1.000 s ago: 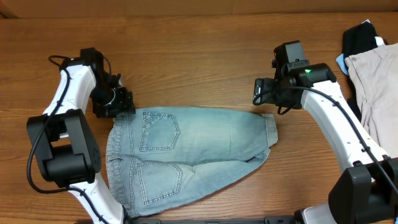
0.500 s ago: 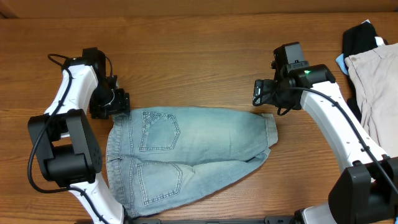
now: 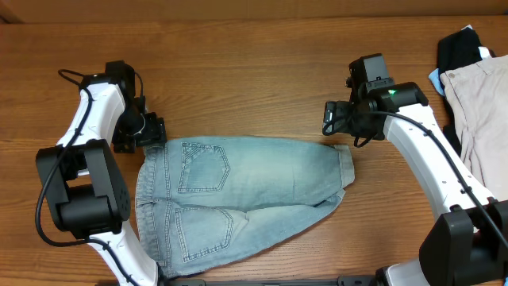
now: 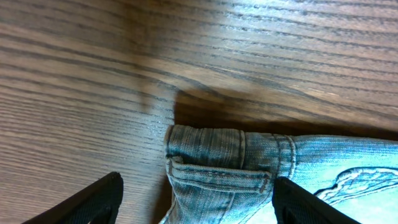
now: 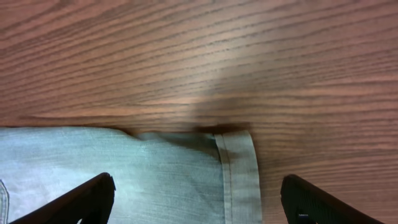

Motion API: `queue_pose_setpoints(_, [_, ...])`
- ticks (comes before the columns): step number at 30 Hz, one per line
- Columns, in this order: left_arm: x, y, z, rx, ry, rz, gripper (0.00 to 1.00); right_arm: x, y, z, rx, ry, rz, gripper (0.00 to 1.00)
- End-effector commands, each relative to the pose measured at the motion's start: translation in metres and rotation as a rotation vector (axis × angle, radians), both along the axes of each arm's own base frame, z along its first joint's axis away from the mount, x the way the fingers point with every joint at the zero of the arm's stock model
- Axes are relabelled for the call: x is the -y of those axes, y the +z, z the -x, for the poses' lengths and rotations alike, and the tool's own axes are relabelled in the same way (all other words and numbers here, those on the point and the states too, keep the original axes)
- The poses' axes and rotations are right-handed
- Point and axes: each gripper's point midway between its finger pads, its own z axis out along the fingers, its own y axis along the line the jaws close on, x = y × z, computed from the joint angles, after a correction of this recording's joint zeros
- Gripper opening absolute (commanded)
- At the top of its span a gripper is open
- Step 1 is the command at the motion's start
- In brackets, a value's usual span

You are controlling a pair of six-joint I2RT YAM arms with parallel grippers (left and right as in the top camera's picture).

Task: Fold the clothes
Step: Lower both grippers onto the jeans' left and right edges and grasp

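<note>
The light-blue jeans point(image 3: 246, 191) lie folded on the wooden table, back pockets up, waistband at the left, cuffed hems at the right. My left gripper point(image 3: 151, 135) is open at the far left waistband corner. The left wrist view shows that corner with a belt loop point(image 4: 217, 168) between my spread fingers point(image 4: 196, 202). My right gripper point(image 3: 337, 127) is open over the far right hem corner. The right wrist view shows the cuffed hem point(image 5: 239, 174) between my spread fingers point(image 5: 196, 199). Neither gripper holds anything.
Beige trousers point(image 3: 480, 111) and a black garment point(image 3: 460, 48) lie at the table's right edge. Bare wood lies beyond the jeans point(image 3: 254, 71). The jeans' near waistband corner reaches the table's front edge point(image 3: 171, 266).
My left gripper has shifted slightly left and is still at the waistband corner. The right arm and the jeans have not moved.
</note>
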Motion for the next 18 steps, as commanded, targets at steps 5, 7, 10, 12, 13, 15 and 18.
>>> queue_pose_setpoints(5, [0.001,-0.007,-0.002,0.002,0.025,-0.012,0.75,0.002,0.006,-0.005,0.037,-0.006,0.002,0.89])
queue_pose_setpoints(7, [0.001,-0.009,-0.003,0.010,0.025,-0.011,0.70,0.002,0.006,-0.005,0.038,-0.006,0.002,0.89])
queue_pose_setpoints(10, [0.007,-0.013,-0.006,0.027,0.025,0.024,0.68,0.002,0.006,-0.006,0.041,-0.006,0.002,0.89])
queue_pose_setpoints(12, [0.010,-0.018,-0.006,0.034,0.020,0.039,0.68,0.002,0.007,-0.006,0.044,-0.006,0.001,0.89])
queue_pose_setpoints(13, [0.010,-0.020,-0.005,0.034,0.020,0.041,0.68,0.002,0.007,-0.006,0.044,-0.006,0.001,0.89])
queue_pose_setpoints(15, [0.010,-0.022,-0.003,0.030,0.020,0.041,0.67,0.002,0.007,-0.006,0.044,-0.006,0.001,0.89])
queue_pose_setpoints(18, [0.010,-0.023,-0.003,0.031,0.019,0.040,0.62,0.002,0.007,-0.007,0.045,-0.006,0.001,0.89])
